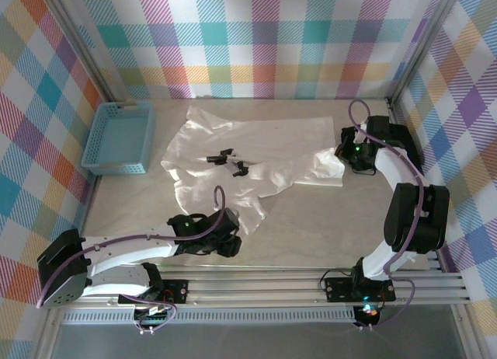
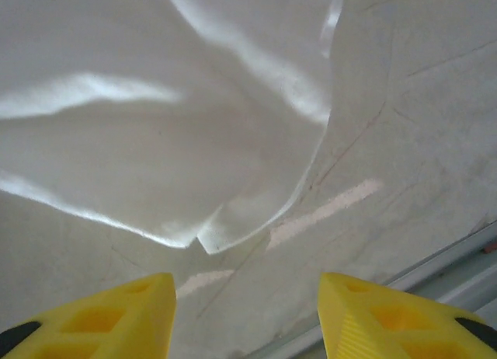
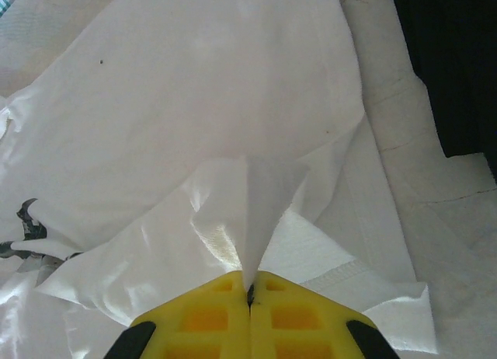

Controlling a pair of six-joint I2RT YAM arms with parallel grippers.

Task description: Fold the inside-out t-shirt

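Observation:
The inside-out t-shirt [image 1: 256, 149] lies spread and wrinkled across the middle of the table, white and slightly shiny, with a small black mark [image 1: 229, 161] near its centre. My right gripper [image 1: 346, 158] is at the shirt's right edge. In the right wrist view it [image 3: 250, 287] is shut on a pinched-up peak of the white fabric [image 3: 256, 196]. My left gripper [image 1: 227, 245] hovers at the shirt's near corner. Its yellow fingers [image 2: 116, 312] stand apart over bare table, nothing between them, and the shirt's corner [image 2: 210, 236] lies just ahead.
A blue basket [image 1: 116, 140] sits at the table's left side, apart from the shirt. An aluminium rail [image 1: 272, 285] runs along the near edge, also seen close to the left fingers [image 2: 458, 258]. Checked walls enclose the back and sides.

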